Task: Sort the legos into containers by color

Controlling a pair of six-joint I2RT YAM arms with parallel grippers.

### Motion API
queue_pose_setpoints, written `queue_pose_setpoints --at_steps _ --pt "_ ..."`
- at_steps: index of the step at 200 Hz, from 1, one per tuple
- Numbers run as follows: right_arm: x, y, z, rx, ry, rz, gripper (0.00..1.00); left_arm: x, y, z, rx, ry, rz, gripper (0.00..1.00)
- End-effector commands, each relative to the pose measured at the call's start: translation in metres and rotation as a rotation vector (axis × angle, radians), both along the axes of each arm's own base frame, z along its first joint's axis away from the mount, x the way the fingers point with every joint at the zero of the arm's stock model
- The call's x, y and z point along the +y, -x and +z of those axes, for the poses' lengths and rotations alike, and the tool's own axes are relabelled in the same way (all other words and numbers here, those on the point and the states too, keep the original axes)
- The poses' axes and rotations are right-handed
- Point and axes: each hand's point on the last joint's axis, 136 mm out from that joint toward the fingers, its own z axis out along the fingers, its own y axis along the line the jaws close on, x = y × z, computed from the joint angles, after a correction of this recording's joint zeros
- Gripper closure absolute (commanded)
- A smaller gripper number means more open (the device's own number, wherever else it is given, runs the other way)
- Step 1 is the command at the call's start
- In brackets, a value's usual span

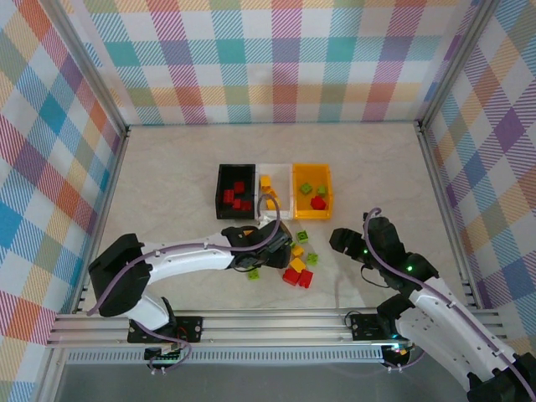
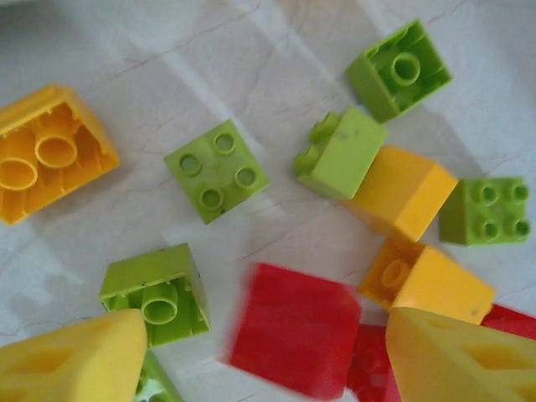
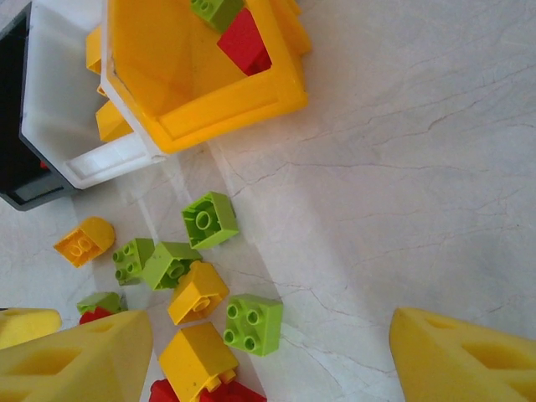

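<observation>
Left gripper [image 2: 264, 335]: fingers apart, clamped on nothing, low over the loose legos [image 1: 295, 261] just in front of the bins
Red brick [image 2: 293, 331]: blurred, between the two yellow pads [image 2: 75, 360], gap on each side, touching neither
Green brick [image 2: 159, 297]: hollow side up, just beside one pad
Other bricks, left wrist view: several green and three yellow on the table [image 2: 251, 50] beyond the fingers, one green leaning against a yellow
Right gripper [image 3: 272, 322]: fingers wide apart, holding nothing, over bare table just right of the pile, not above it
Studs-up green brick [image 3: 253, 322]: on the table, shows between the right fingers in the wrist view, nearer the pad on the pile side
Black bin [image 1: 221, 193]: leftmost of the row, red bricks inside
White bin [image 1: 283, 174]: middle, touching both neighbours, yellow bricks inside
Orange-yellow bin [image 1: 311, 215]: rightmost, two green bricks and one red inside
Pile: green, yellow and red mixed, outside the bins, nearer the left gripper than the right
</observation>
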Motion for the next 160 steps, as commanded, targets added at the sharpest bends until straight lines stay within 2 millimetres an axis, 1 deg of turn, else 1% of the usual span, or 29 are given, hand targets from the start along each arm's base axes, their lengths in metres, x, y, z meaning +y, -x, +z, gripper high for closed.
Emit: queue_pose_setpoints --at_steps 1,6,8,9,12,29,41,53,56,61,69,88,103,106,111,125,149,158,160 --pt "0.005 0.008 -0.001 0.006 -0.017 0.044 0.23 -0.002 0.011 0.035 -0.110 0.089 0.003 0.13" --pt "0.005 0.008 -0.001 0.001 -0.015 0.049 0.23 0.000 0.014 0.042 -0.131 0.094 -0.002 0.11" --pt "0.005 0.009 -0.002 0.000 -0.014 0.050 0.23 0.001 0.016 0.045 -0.140 0.098 -0.003 0.04" --pt "0.005 0.009 -0.001 -0.001 -0.015 0.050 0.23 0.001 0.017 0.046 -0.141 0.098 -0.005 0.02" --pt "0.004 0.009 -0.001 -0.005 -0.015 0.050 0.22 0.003 0.019 0.050 -0.155 0.101 -0.005 0.00" --pt "0.006 0.013 -0.003 -0.021 -0.030 0.069 0.21 0.015 0.030 0.074 -0.251 0.108 -0.008 0.00" --pt "0.008 0.015 -0.002 -0.042 -0.049 0.089 0.21 0.028 0.037 0.081 -0.315 0.125 0.006 0.00" --pt "0.011 0.016 -0.001 -0.068 -0.072 0.102 0.19 0.048 0.038 0.077 -0.340 0.143 0.060 0.00" --pt "0.011 0.016 -0.001 -0.073 -0.076 0.104 0.17 0.053 0.038 0.076 -0.342 0.152 0.077 0.00" --pt "0.011 0.016 -0.001 -0.083 -0.083 0.106 0.16 0.061 0.038 0.072 -0.346 0.160 0.102 0.00" --pt "0.012 0.017 0.000 -0.095 -0.094 0.111 0.16 0.071 0.039 0.068 -0.347 0.191 0.133 0.00" --pt "0.011 0.018 0.001 -0.108 -0.095 0.107 0.17 0.085 0.042 0.061 -0.337 0.262 0.175 0.00" --pt "0.008 0.016 0.001 -0.091 -0.063 0.100 0.18 0.097 0.042 0.061 -0.344 0.277 0.212 0.00" --pt "0.009 0.014 0.006 -0.097 -0.062 0.103 0.19 0.099 0.042 0.062 -0.348 0.278 0.215 0.00" --pt "0.011 0.013 0.006 -0.092 -0.049 0.118 0.20 0.101 0.042 0.063 -0.349 0.280 0.219 0.00" --pt "0.017 0.005 0.017 -0.077 -0.015 0.145 0.23 0.110 0.042 0.067 -0.361 0.274 0.237 0.00" --pt "0.030 -0.018 0.020 0.020 0.075 0.188 0.30 0.125 0.041 0.070 -0.375 0.262 0.275 0.00" --pt "0.034 -0.027 0.017 0.071 0.122 0.205 0.32 0.128 0.041 0.070 -0.374 0.262 0.285 0.00" --pt "0.036 -0.030 0.020 0.074 0.128 0.206 0.33 0.129 0.041 0.070 -0.375 0.260 0.286 0.00"
